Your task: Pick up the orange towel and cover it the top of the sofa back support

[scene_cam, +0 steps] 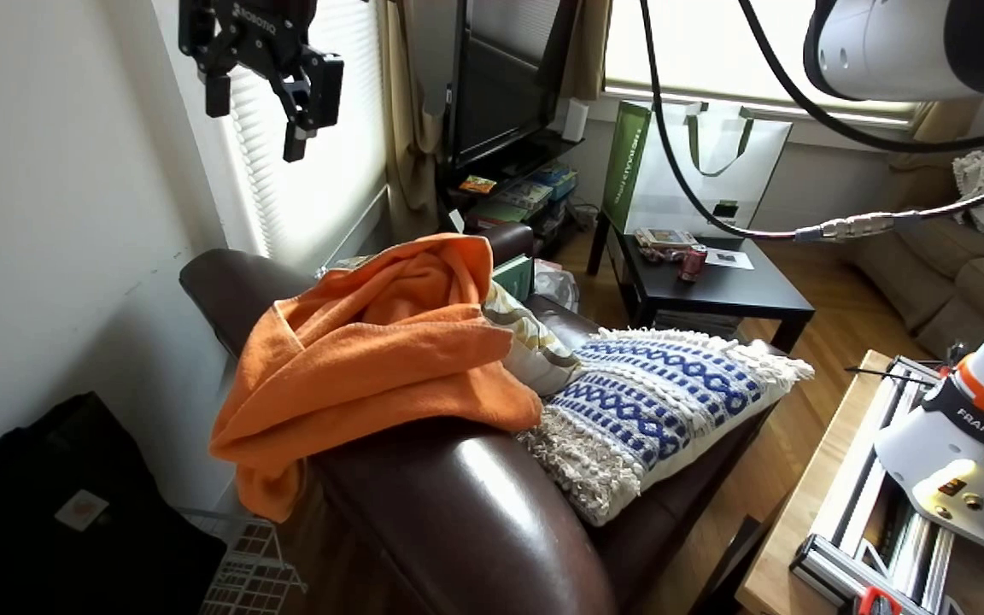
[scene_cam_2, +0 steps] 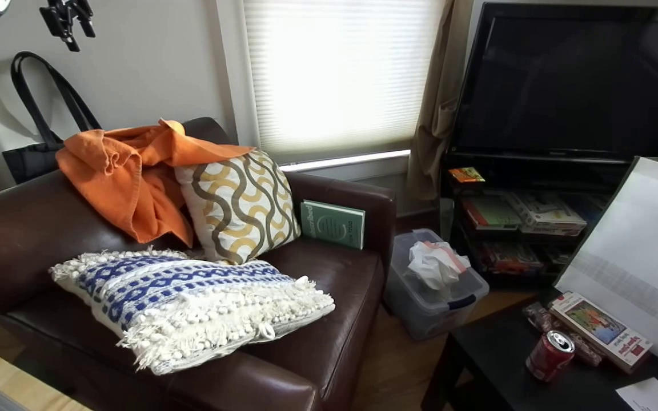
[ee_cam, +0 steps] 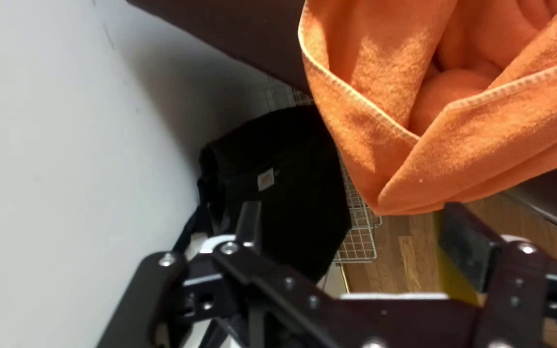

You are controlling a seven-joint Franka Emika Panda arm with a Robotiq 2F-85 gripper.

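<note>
Hanging above the level of the brown sofa back (scene_cam: 475,504), your tool (scene_cam: 256,120) is released: in the wrist view its two fingers (ee_cam: 469,246) stand wide apart. Below your tool and well apart from it, the orange towel (scene_cam: 389,367) lies in loose, bunched folds over the top of the sofa back, with leather showing on both sides of the cloth. One part drops down the rear side. In an exterior view another part hangs down the front toward the seat (scene_cam_2: 340,279), and a corner reaches across the top edge of a wavy-patterned cushion (scene_cam_2: 243,205). Farther from your tool, a blue-and-white fringed cushion (scene_cam_2: 192,297) lies on the seat, and a green book (scene_cam_2: 333,224) stands against the far sofa arm (scene_cam_2: 357,194). Beneath your tool, in the wrist view, you have a black bag (ee_cam: 283,203) near the wall (ee_cam: 65,169), partly hiding a wire basket (ee_cam: 358,241). Farther off, past the seat, a black tabletop (scene_cam: 731,290) carries a red can (scene_cam: 692,263).
</note>
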